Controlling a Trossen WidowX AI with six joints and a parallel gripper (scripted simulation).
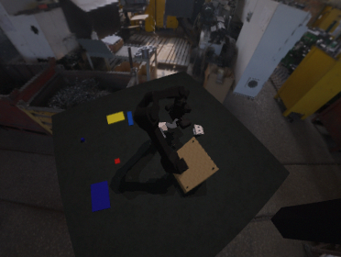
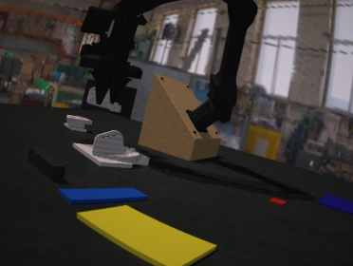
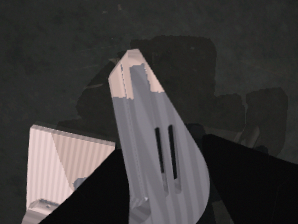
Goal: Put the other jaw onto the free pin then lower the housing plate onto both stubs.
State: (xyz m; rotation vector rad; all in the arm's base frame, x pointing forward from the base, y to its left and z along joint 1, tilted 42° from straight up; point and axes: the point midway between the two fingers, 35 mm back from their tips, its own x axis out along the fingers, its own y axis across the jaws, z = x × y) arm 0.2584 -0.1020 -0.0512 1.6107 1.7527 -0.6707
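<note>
Nearest, the yellow slab (image 1: pixel 115 117) (image 2: pixel 142 233) and the blue strip (image 1: pixel 130 117) (image 2: pixel 102 195) lie on the near side of the white base (image 1: pixel 163 126) (image 2: pixel 87 149) (image 3: pixel 40 165), and seem to play no part in the job. The black bar (image 2: pixel 46 166) lies nearer than the base too, off to its left in the exterior view.

On the base itself stands one grey jaw (image 2: pixel 108 142), which fits the task's jaw already on its pin. I cannot make out the free pin or any teeth.

Above the base and beyond it hangs the claw (image 1: pixel 176 125) (image 2: pixel 106 102) (image 3: pixel 164 151), closed partway on the slotted jaw (image 1: pixel 172 124) (image 2: pixel 115 106) (image 3: pixel 167 150). So the second jaw is picked up but not seated; meshing it is probably the step in hand.

Beyond the base, apart from it, sits a small white part (image 1: pixel 198 129) (image 2: pixel 78 122), likely the housing plate. It is not fitted. Still left, then: seat and mesh the jaw, lower the housing level onto both stubs, and move away.
</note>
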